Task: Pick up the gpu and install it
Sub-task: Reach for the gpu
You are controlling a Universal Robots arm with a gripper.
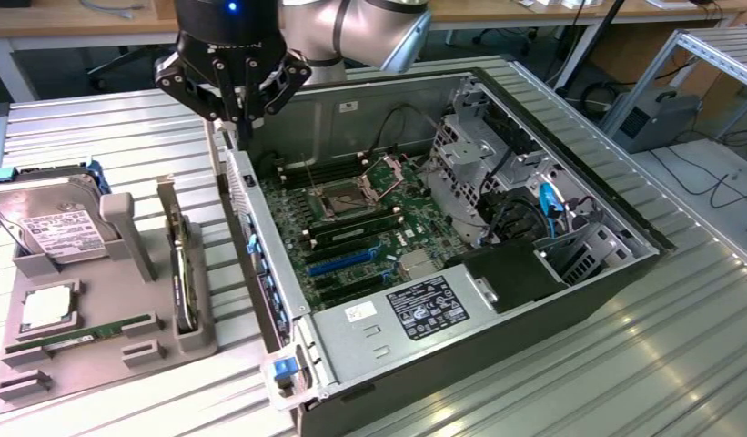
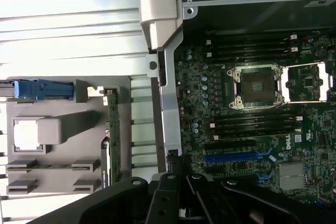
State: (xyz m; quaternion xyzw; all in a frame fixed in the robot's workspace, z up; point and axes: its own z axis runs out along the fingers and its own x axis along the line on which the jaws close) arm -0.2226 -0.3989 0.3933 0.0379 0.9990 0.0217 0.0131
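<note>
The gpu (image 1: pixel 177 264) is a thin dark card standing on edge in a slot of the grey holder (image 1: pixel 106 364), to the exterior view's left of the open computer case (image 1: pixel 470 364). The wrist view catches it edge-on, the gpu (image 2: pixel 111 135) a narrow strip in the holder (image 2: pixel 63 103). My gripper (image 1: pixel 242 132) hangs shut and empty over the far end of the case's wall nearest the holder, above and beyond the card. In the wrist view the gripper (image 2: pixel 177 165) sits over that metal wall (image 2: pixel 169 93), apart from the card.
On the holder also rest a silver hard drive (image 1: pixel 52 218), a square chip (image 1: pixel 45 309) and a green memory stick (image 1: pixel 94 330). Inside the case lie the motherboard's open CPU socket (image 1: pixel 348 196), blue slots (image 1: pixel 343 259) and drive cages (image 1: pixel 482 155). Ribbed metal table (image 1: pixel 664 346) surrounds everything.
</note>
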